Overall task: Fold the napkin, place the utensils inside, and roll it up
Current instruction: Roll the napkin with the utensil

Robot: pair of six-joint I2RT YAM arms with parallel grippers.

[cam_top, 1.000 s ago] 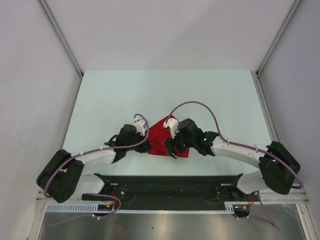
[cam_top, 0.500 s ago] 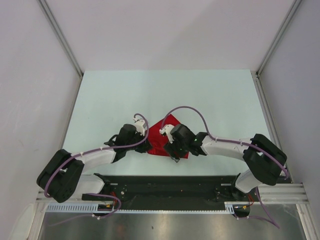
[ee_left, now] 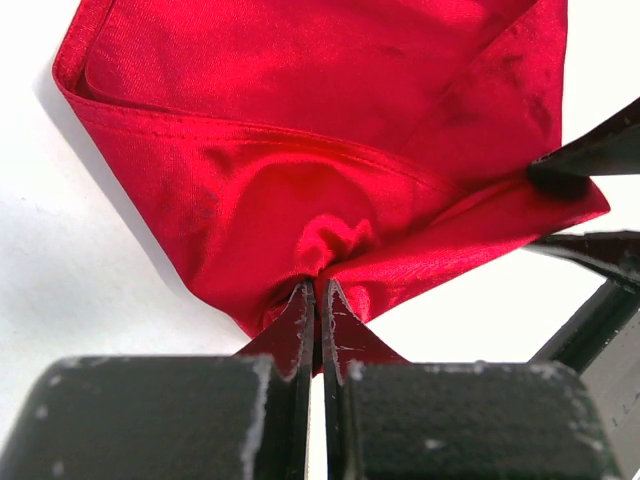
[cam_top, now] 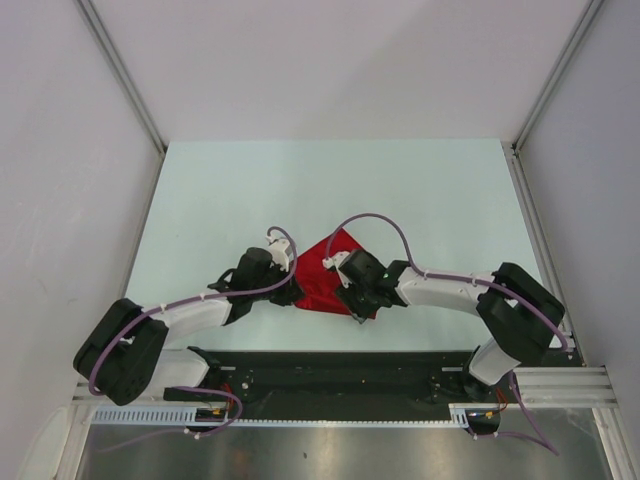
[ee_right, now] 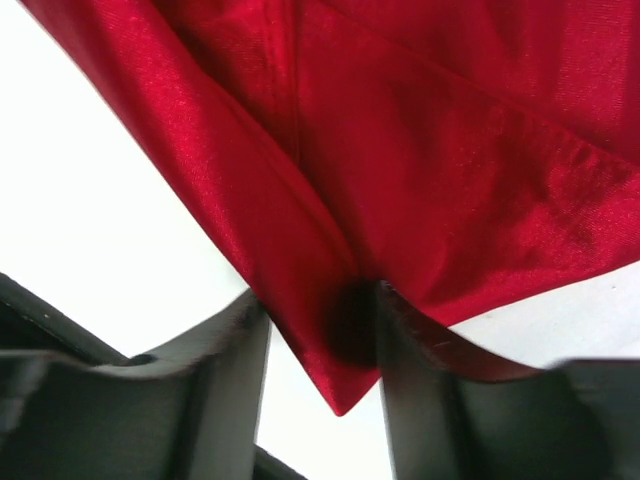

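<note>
Since a second ago, the right arm has drawn in leftward, bringing the right gripper (ee_right: 318,315) onto the near right corner of the napkin (cam_top: 322,268). The napkin lies in layered folds on the table (cam_top: 420,190), near the bases. The left gripper (ee_left: 315,292) is clamped on its left corner. The right jaws straddle their corner, but a firm pinch cannot be confirmed. Judgement: the folding step is in hand. The next move calls for a secure right grip, then both arms moving together. No utensils or containers are visible.
</note>
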